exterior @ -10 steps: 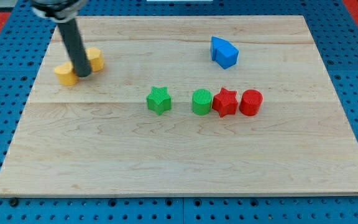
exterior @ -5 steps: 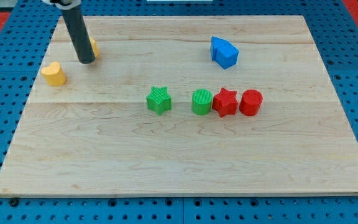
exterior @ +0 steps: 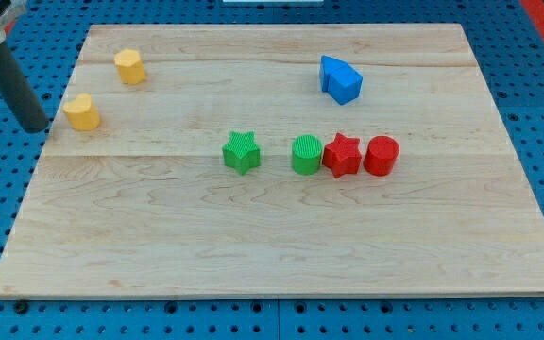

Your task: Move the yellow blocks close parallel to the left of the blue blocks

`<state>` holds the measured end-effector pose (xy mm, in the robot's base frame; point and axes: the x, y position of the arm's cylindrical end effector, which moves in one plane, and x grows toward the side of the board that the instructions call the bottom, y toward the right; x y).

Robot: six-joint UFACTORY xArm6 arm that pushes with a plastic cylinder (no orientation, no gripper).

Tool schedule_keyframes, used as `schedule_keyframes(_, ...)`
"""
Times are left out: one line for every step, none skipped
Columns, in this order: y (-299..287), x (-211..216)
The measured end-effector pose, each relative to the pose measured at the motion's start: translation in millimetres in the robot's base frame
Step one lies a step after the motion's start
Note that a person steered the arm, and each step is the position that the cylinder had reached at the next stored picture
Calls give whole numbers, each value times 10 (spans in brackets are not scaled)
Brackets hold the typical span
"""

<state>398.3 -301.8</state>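
Note:
Two yellow blocks lie at the board's upper left: a yellow hexagonal block (exterior: 130,66) and a yellow rounded block (exterior: 82,112) below and left of it. Two blue blocks sit together right of centre in the upper part, far from them. My tip (exterior: 36,127) is at the board's left edge, just left of the yellow rounded block and apart from it.
A green star (exterior: 242,152), a green cylinder (exterior: 307,155), a red star (exterior: 342,156) and a red cylinder (exterior: 382,156) lie in a row across the middle of the wooden board (exterior: 281,246). Blue pegboard surrounds the board.
My tip moved from between the yellow blocks up, then out left to the board's edge. The yellow blocks were pushed apart: one up, the other left.

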Motion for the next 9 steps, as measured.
schedule_keyframes(288,-299)
schedule_keyframes(293,-76)
schedule_keyframes(48,45)
schedule_keyframes(489,64)
schedule_keyframes(822,72)
schedule_keyframes(822,-45)
schedule_keyframes(862,-251)
schedule_keyframes(710,-383)
schedule_keyframes(627,-118)
